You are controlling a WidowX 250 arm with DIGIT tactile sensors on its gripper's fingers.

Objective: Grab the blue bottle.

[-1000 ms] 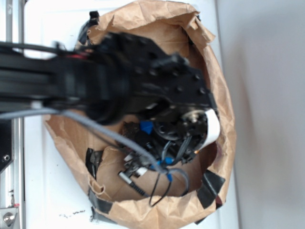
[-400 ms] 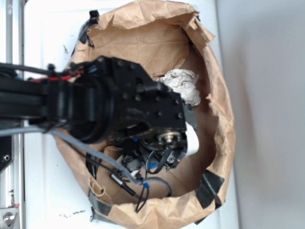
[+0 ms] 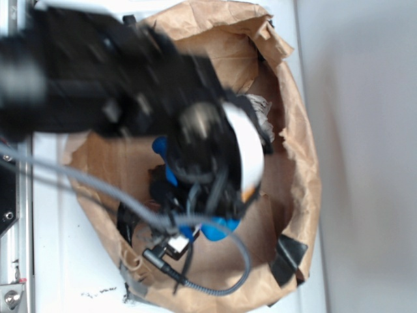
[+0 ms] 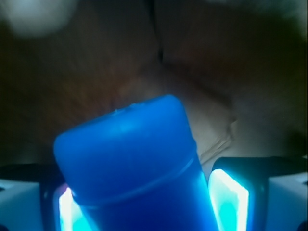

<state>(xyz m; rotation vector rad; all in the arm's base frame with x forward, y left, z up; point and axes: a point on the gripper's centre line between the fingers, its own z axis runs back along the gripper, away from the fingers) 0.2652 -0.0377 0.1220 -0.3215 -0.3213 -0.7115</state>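
Change: since a moment ago the arm sits higher and larger in the exterior view, motion-blurred, now covering most of the crumpled paper that showed clearly before; blue shows at two spots under the arm instead of one small patch.
Blue bottle: blue bottle (image 4: 137, 168) fills the lower middle of the wrist view, its flat rounded end pointing up and slightly left, a raised ring just below that end. In the exterior view parts of it (image 3: 220, 228) peek out below the arm's head, another blue patch near the upper left of the head.
Pincer: pincer (image 4: 144, 202) has one finger pad on either side of the bottle, both pads lit blue. The left pad touches the bottle; the right pad meets its side too, but a full clamp cannot be told for certain, though the bottle sits between the jaws.
Crumpled paper: crumpled white paper (image 3: 260, 107) shows only as a sliver beside the arm's upper right edge.
Paper bag: brown paper bag (image 3: 296, 143) rings everything, its rim rolled down, black tape on the lower edge.
Cables: grey cable (image 3: 215, 290) loops over the bag's lower part.
Table: white table (image 3: 58, 261) lies under the bag.
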